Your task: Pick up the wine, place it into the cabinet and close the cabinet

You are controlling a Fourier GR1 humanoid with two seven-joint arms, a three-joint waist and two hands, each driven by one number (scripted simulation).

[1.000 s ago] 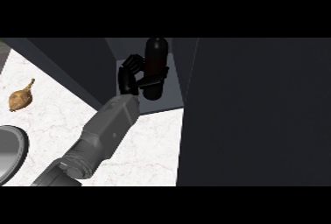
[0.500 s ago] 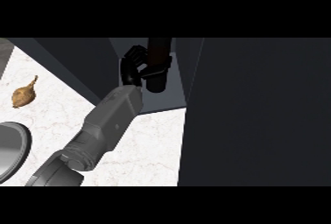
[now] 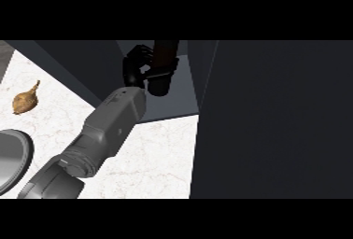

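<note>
My left hand (image 3: 138,67) is up at about twelve o'clock in my view, reached into the open cabinet (image 3: 169,105), with its fingers curled round the dark wine bottle (image 3: 163,70). The wine stands nearly upright inside the cabinet opening, its top end running out of sight at the upper edge and its rounded lower end hanging just above the cabinet's grey floor; I cannot tell whether it touches. I can read no label or writing on the bottle, which shows only as dark brown and black. My grey forearm (image 3: 110,126) slants down toward seven o'clock across the pale marbled tabletop (image 3: 151,163). At three o'clock a large dark cabinet door (image 3: 276,121) fills the right side of the view. At nine o'clock a small brown food item (image 3: 26,99) lies on the tabletop, and below it, near eight o'clock, the rim of a grey plate (image 3: 17,161) shows at the left edge.
</note>
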